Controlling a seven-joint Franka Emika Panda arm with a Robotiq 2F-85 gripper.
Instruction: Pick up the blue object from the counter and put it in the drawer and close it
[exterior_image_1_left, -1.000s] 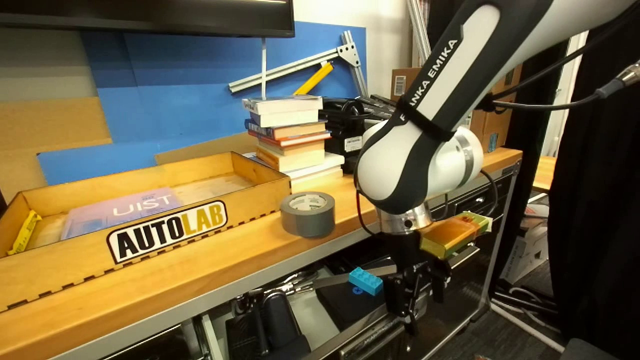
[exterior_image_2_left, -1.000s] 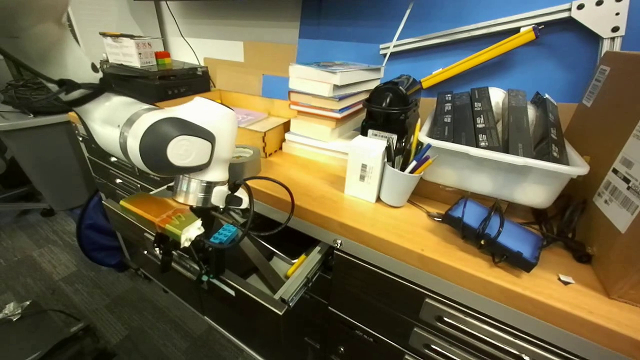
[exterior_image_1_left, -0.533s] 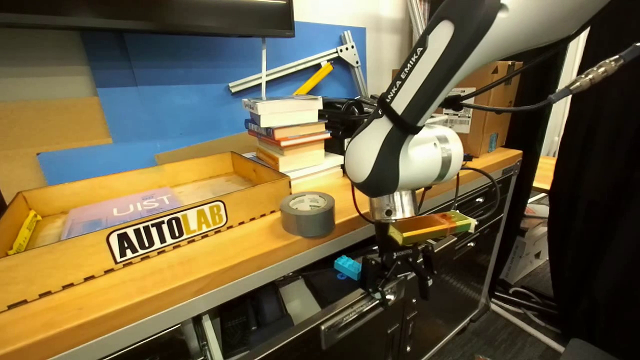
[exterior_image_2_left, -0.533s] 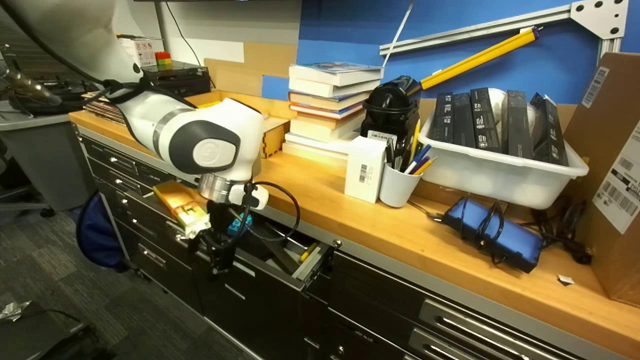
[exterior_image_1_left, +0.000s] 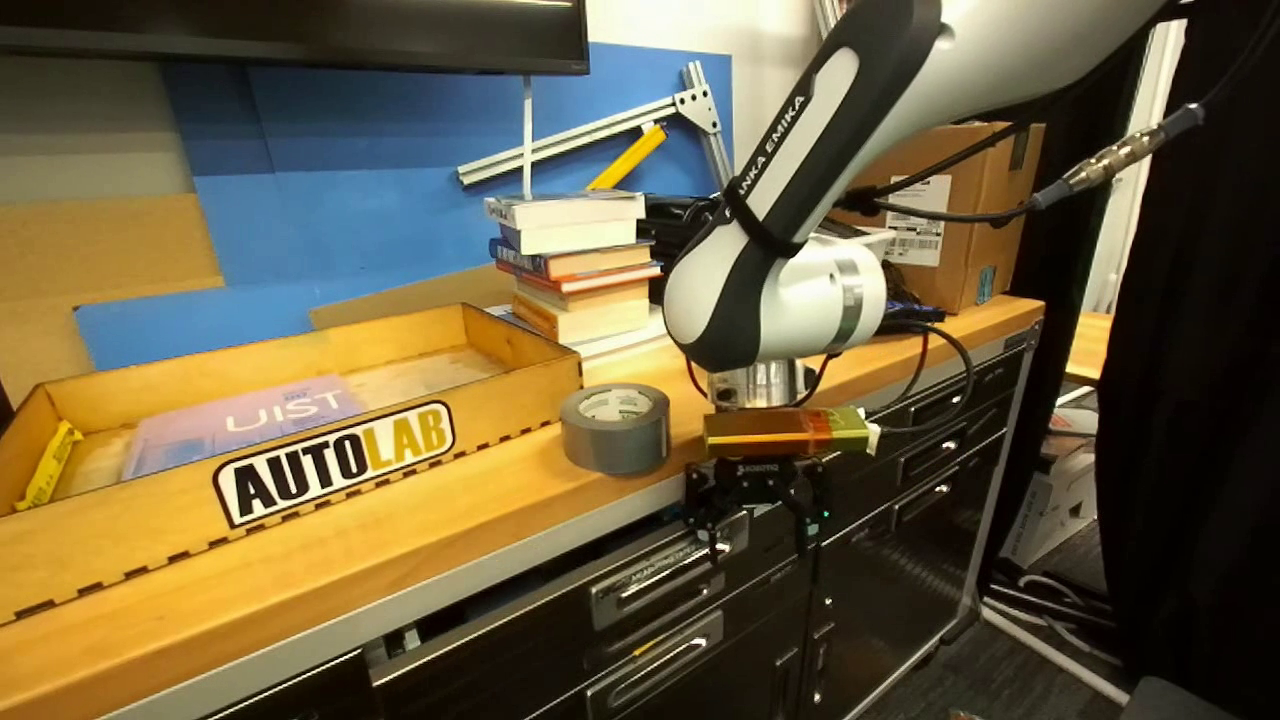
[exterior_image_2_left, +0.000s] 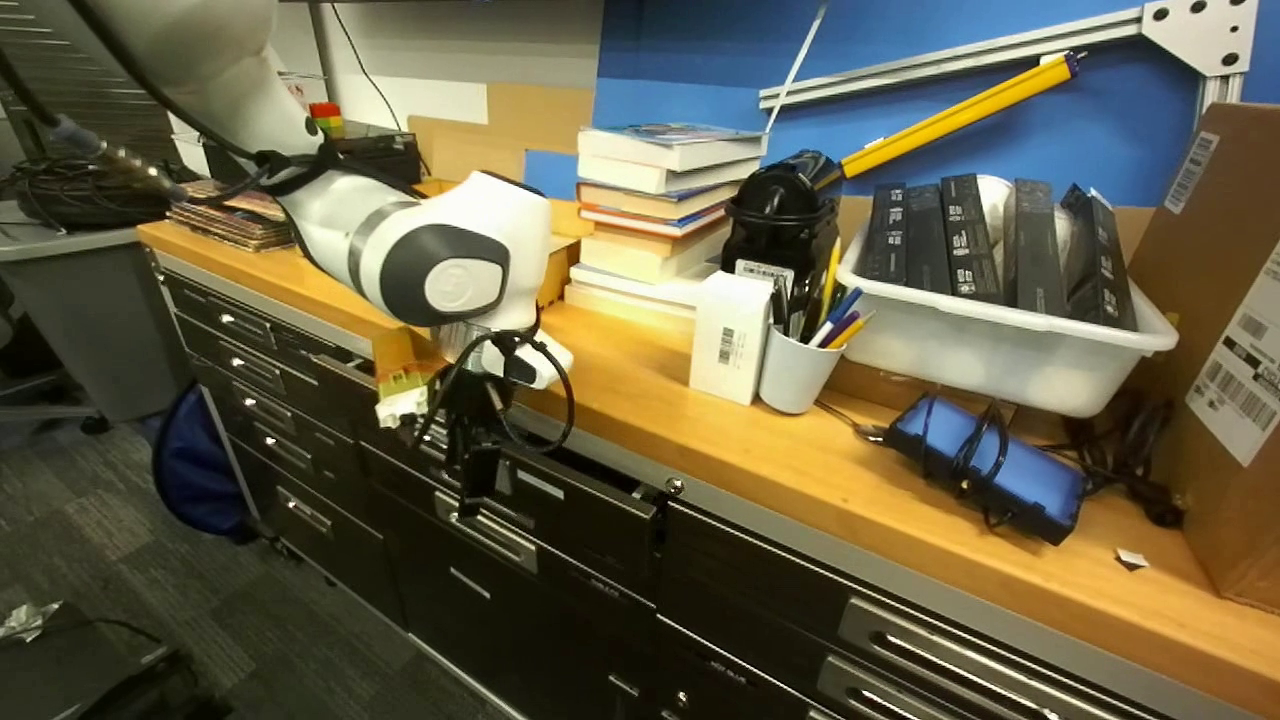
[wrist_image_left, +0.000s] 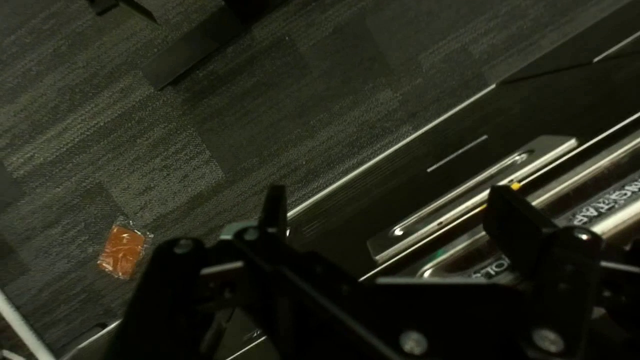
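Stretching across both exterior views, the counter (exterior_image_2_left: 620, 355) is running above the wide drawer (exterior_image_1_left: 500, 660), standing slightly ajar. The gripper (wrist_image_left: 390, 207) is hanging by the drawer's front, its jaws standing well apart. A grey tape roll (exterior_image_1_left: 620, 445) is sitting near the counter's front edge. The blue object is hiding from view; I cannot tell where.

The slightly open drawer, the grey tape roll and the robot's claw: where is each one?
Drawer (exterior_image_1_left: 560, 635): in an exterior view, on its dark front.
Grey tape roll (exterior_image_1_left: 617, 447): in an exterior view, on its outer side.
Robot's gripper (wrist_image_left: 387, 204): in the wrist view, midway between its fingertips.
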